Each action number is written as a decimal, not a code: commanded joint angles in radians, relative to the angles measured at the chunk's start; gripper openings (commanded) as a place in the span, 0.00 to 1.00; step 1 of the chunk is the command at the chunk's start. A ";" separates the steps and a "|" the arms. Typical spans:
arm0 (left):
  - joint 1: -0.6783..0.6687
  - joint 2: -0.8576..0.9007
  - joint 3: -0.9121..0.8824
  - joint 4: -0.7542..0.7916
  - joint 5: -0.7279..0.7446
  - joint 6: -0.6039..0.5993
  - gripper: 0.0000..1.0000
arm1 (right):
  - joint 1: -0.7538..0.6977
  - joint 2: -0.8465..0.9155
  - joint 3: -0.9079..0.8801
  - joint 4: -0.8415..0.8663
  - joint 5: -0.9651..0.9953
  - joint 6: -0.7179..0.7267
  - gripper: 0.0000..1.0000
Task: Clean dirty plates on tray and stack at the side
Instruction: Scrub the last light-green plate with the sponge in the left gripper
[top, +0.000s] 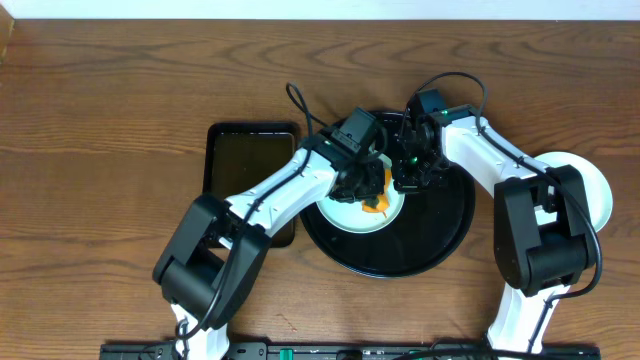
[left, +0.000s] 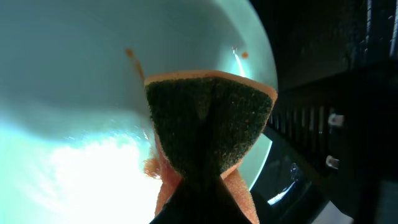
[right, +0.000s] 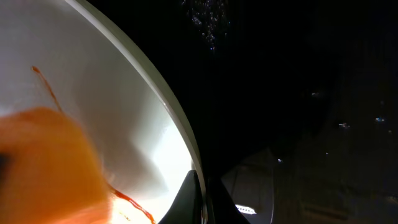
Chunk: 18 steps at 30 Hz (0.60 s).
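Note:
A pale mint-blue plate (top: 345, 212) lies on the left part of the large round black tray (top: 440, 235). My left gripper (top: 372, 190) is shut on an orange sponge (top: 376, 203) with a dark green scouring face (left: 208, 124) and presses it on the plate (left: 74, 74). My right gripper (top: 408, 182) is shut on the plate's right rim (right: 186, 149), with its fingers (right: 200, 199) on either side of the rim. Orange-brown sauce streaks (right: 134, 204) show on the plate (right: 106, 106) beside the blurred sponge (right: 43, 162). Another pale plate (top: 598, 190) lies off the tray at the right.
A smaller rectangular black tray (top: 250, 165) lies left of the round tray, partly under my left arm. My right arm's elbow covers part of the pale plate at the right. The table is brown wood (top: 100, 150).

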 joint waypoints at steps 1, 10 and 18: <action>-0.019 0.024 0.001 0.010 0.028 -0.053 0.08 | 0.010 -0.005 -0.002 -0.005 0.056 -0.018 0.01; -0.052 0.031 0.000 0.019 0.027 -0.119 0.07 | 0.010 -0.005 -0.002 -0.006 0.055 -0.018 0.01; -0.052 0.064 0.000 0.020 0.028 -0.124 0.07 | 0.010 -0.005 -0.002 -0.008 0.055 -0.018 0.01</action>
